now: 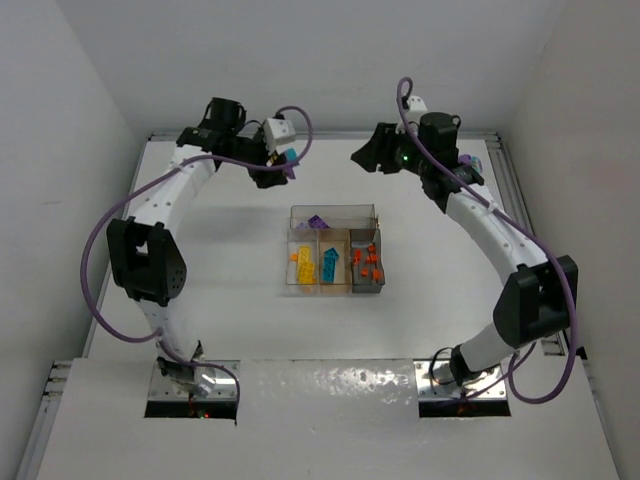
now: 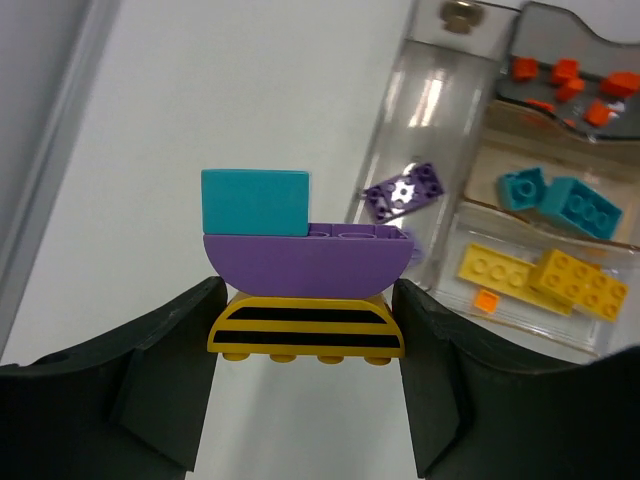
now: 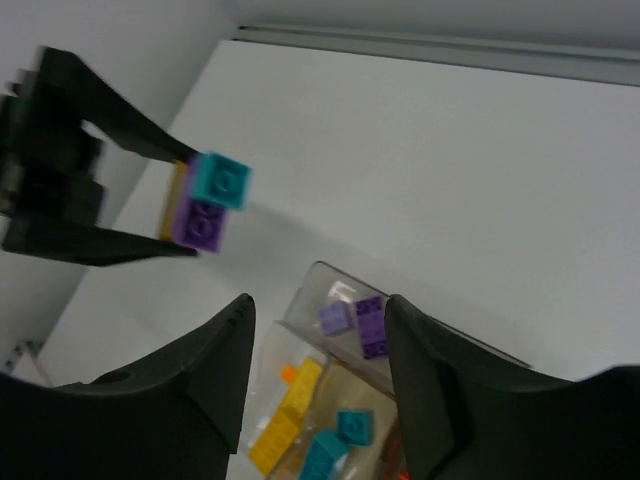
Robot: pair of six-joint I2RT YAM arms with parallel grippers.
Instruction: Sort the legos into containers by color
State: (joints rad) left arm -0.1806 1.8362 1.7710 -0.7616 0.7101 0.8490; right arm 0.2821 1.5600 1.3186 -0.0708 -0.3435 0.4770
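Unstacking: my left jaws clamp yellow striped brick (image 2: pixel 305 338), purple brick (image 2: pixel 305 262) and teal brick (image 2: pixel 255 202) stuck atop. My right jaws apart, empty; next likely pinch teal brick, pull off.

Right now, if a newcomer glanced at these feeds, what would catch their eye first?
Raised beyond the far left corner of the clear tray, the left gripper is clamped on a joined stack: striped yellow piece at the bottom, purple in the middle, teal on top. The tray, mid-table, holds bricks sorted by colour into compartments, and the right gripper hangs open and empty near its far side.
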